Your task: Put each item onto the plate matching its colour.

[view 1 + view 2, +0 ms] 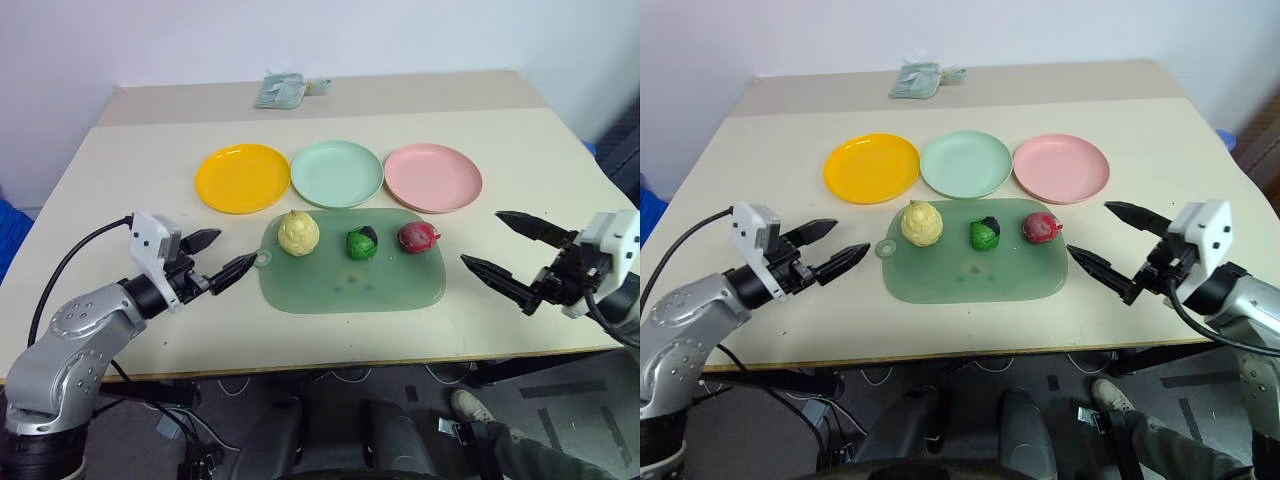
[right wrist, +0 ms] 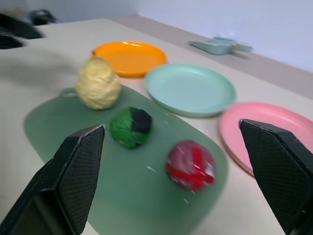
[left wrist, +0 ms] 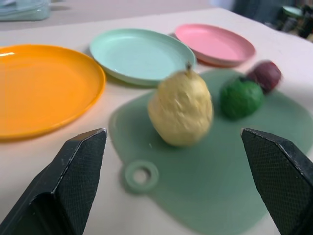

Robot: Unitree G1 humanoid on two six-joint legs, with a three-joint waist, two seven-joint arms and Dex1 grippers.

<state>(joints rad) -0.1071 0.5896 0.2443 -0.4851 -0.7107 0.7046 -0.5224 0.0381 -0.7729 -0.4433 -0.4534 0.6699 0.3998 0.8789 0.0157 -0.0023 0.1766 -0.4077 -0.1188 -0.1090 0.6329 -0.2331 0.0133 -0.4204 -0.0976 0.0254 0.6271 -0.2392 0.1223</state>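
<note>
Three toy fruits sit in a row on a translucent green mat (image 1: 350, 280): a pale yellow pear (image 1: 298, 233), a green ball with a dark patch (image 1: 362, 243) and a dark red lump (image 1: 417, 237). Behind the mat lie a yellow-orange plate (image 1: 242, 178), a mint green plate (image 1: 337, 173) and a pink plate (image 1: 433, 178), all bare. My left gripper (image 1: 226, 255) hovers open just left of the mat, pointing at the pear. My right gripper (image 1: 505, 248) hovers open to the right of the mat, near the red lump. Neither holds anything.
A folded greenish cloth (image 1: 283, 90) lies at the far edge of the beige table (image 1: 130, 180). A person's shoe (image 1: 468, 407) shows on the floor below the table's near edge. Cables hang under the table.
</note>
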